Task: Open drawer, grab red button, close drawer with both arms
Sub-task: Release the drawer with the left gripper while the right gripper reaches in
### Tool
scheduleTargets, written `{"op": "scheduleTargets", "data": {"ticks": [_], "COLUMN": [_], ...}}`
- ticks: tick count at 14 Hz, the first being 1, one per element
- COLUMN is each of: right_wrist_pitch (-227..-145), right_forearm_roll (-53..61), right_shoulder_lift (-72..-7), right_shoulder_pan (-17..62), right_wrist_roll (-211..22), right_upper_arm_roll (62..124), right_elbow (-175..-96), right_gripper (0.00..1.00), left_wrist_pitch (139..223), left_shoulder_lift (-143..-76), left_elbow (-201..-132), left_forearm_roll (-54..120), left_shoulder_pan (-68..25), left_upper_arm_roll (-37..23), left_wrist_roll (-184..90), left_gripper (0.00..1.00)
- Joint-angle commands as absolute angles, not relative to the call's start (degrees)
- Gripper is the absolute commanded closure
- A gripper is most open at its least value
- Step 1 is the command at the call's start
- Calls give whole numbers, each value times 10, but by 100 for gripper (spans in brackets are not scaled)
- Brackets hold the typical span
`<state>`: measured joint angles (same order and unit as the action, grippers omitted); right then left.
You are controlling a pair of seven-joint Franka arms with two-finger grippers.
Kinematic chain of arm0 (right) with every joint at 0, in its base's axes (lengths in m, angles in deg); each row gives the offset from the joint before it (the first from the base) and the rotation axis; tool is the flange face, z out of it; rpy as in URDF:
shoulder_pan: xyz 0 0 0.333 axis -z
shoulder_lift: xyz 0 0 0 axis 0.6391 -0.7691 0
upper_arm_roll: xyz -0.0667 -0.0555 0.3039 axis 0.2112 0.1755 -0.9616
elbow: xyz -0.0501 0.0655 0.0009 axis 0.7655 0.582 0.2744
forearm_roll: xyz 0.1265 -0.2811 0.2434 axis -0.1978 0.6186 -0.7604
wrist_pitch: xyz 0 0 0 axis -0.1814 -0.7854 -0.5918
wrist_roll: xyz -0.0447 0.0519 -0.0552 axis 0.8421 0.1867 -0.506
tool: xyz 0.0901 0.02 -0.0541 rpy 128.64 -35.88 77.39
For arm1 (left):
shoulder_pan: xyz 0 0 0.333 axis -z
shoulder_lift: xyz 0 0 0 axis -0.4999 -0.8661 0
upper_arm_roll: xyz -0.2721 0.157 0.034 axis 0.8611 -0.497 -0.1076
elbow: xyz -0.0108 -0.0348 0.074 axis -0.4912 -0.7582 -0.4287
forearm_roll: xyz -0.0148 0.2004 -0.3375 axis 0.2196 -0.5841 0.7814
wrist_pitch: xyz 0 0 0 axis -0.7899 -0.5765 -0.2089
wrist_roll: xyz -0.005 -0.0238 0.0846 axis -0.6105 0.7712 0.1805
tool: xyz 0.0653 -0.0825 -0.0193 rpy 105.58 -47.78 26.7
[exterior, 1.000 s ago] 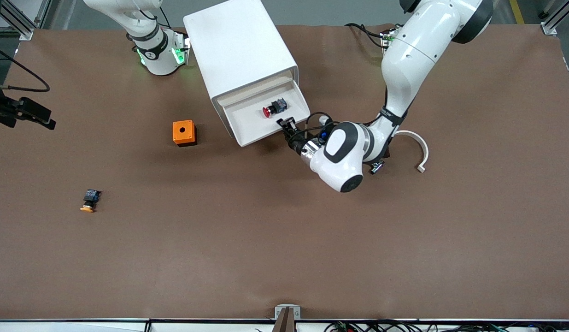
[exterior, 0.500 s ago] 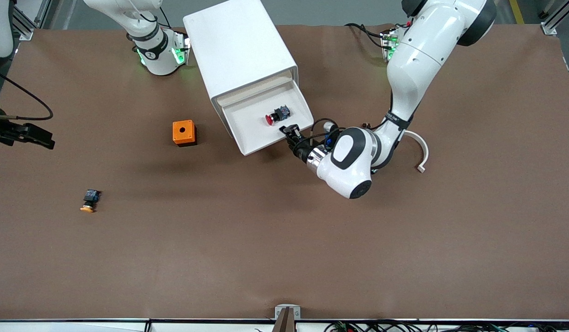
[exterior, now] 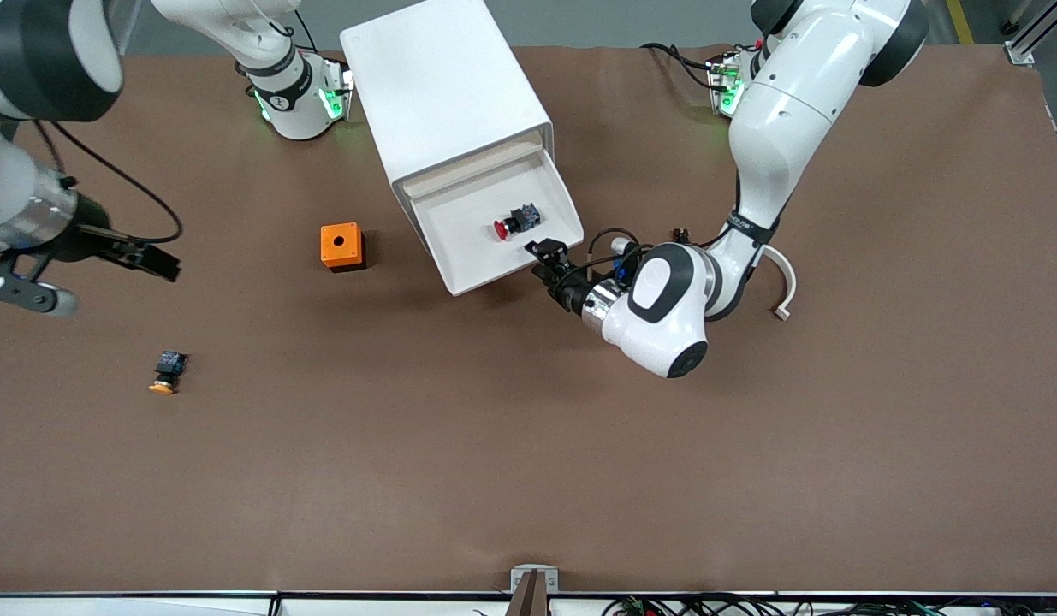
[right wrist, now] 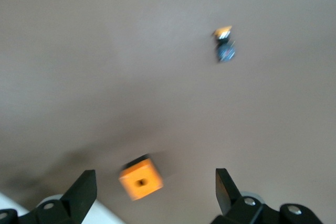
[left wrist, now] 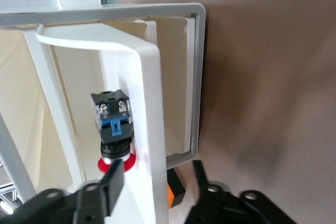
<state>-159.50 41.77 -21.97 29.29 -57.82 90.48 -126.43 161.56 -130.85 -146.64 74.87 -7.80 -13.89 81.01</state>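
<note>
Since a second ago we see the drawer (exterior: 496,229) drawn farther out and the left gripper (exterior: 549,259) loosening, fingers spread astride its front wall. Inside lies the button (exterior: 514,221). Our right gripper (exterior: 147,261), fingers spread, hangs over bare table (exterior: 528,445).

matt brown table (exterior: 494,470), glossy white arms (exterior: 776,128), smooth plastic-looking white drawer (exterior: 472,257)

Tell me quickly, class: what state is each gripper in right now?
Left gripper: open, holding nothing, at the front edge of the pulled-out drawer.
Right gripper: open, empty, above the table near the right arm's end.
</note>
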Motion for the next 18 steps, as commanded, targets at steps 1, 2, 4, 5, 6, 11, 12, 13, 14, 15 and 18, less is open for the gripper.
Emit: {"op": "scheduleTargets", "data": {"ticks": [1, 2, 4, 5, 6, 11, 12, 13, 14, 15, 18], "right_wrist_pitch": [-1587, -1593, -1615, -1633, -1651, -1782, -1808, -1824, -1833, -1841, -1846], "right_forearm_roll": [396, 395, 377, 357, 350, 349, 350, 349, 350, 350, 352], "right_shoulder_lift": [-218, -218, -218, -218, -218, -223, -230, -243, -253, -264, -293], "right_shoulder_pan": [220, 191, 141, 128, 110, 10, -11, -30, -39, -55, -83], "right_wrist_roll": [-410, -364, -271, -228, -180, -21, 12, 32, 52, 67, 92], "right_upper_arm_roll": [910, 910, 910, 910, 910, 910, 910, 910, 910, 910, 910], "right_elbow": [-1264, -1270, -1280, -1284, -1290, -1357, -1364, -1364, -1364, -1364, -1363], "right_gripper": [0, 0, 0, 0, 0, 0, 0, 0, 0, 0, 0], "left_wrist_pitch": [1613, 1612, 1607, 1605, 1605, 1605, 1605, 1605, 1605, 1604, 1584], "left_shoulder_lift": [-1308, -1303, -1293, -1280, -1268, -1211, -1200, -1192, -1182, -1173, -1152], "left_elbow": [-1437, -1429, -1422, -1418, -1418, -1413, -1412, -1412, -1413, -1413, -1413], "left_forearm_roll": [719, 690, 609, 571, 545, 516, 514, 511, 504, 493, 447], "left_shoulder_pan": [-93, -98, -99, -100, -104, -156, -164, -173, -181, -187, -189], "left_upper_arm_roll": [-136, -135, -133, -133, -133, -132, -133, -134, -134, -133, -133], "left_wrist_roll": [808, 807, 807, 807, 807, 805, 798, 783, 766, 744, 677], "left_gripper": [0, 0, 0, 0, 0, 0, 0, 0, 0, 0, 0]}}
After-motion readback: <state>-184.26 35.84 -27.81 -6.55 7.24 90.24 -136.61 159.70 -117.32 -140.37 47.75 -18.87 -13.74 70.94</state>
